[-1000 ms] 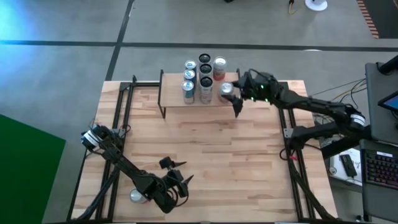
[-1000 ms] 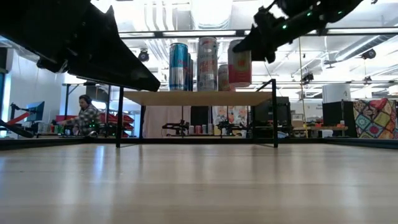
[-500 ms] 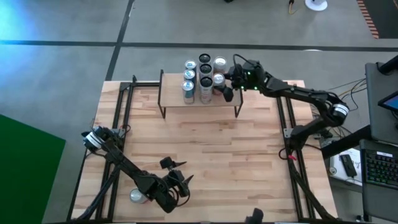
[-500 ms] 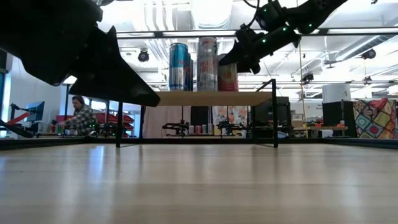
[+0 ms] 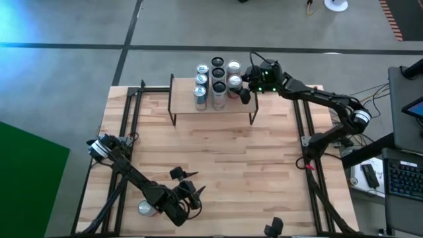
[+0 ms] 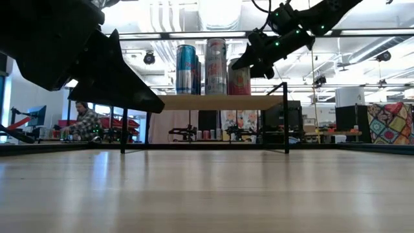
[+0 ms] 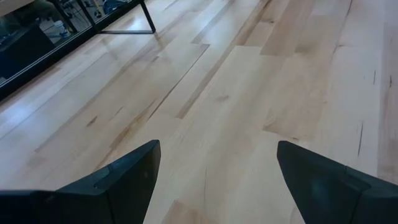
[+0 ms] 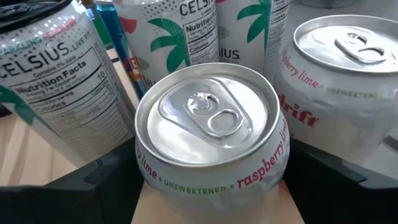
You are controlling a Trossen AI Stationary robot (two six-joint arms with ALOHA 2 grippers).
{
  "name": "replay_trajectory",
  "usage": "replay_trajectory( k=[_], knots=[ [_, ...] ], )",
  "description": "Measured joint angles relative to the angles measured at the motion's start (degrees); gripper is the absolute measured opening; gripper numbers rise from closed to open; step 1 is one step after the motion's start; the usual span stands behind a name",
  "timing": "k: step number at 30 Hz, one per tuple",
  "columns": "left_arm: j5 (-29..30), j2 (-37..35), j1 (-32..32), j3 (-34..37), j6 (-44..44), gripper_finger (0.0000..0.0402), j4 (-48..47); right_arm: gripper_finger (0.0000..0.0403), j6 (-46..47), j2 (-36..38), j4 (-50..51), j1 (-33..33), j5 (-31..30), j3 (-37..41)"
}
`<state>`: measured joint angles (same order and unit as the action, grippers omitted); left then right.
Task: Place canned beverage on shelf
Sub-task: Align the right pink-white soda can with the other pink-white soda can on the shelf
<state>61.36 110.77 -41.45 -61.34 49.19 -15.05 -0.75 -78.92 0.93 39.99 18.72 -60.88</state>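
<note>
Right gripper has carried the can in over the shelf, beside the others; still clamped, release pending.

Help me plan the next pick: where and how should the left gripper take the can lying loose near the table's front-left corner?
Grip the can across its round side wall, mid-height, coming in level from the open table side; the left gripper is open close by.

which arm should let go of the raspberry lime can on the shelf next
Right. The right gripper is already at the shelf, its fingers on either side of the raspberry lime can, which stands beside the other cans. The left gripper, open, sits near the table's front edge, far from the shelf.
</note>
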Motion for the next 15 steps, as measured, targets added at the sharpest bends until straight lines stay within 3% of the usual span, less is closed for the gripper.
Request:
replay_trajectory(
  k=[7, 15],
  knots=[
    [0.0, 0.0, 0.0, 0.0, 0.3, 0.0308, 0.0, 0.0361, 0.7, 0.1, 0.9, 0.2, 2.4, 0.2],
    [1.4, -0.1, 0.0, -1.9, 0.9, 0.0308, -3.4, 0.0365, 1.4, 4.2, 1.5, 0.2, 2.3, 0.2]
  ],
)
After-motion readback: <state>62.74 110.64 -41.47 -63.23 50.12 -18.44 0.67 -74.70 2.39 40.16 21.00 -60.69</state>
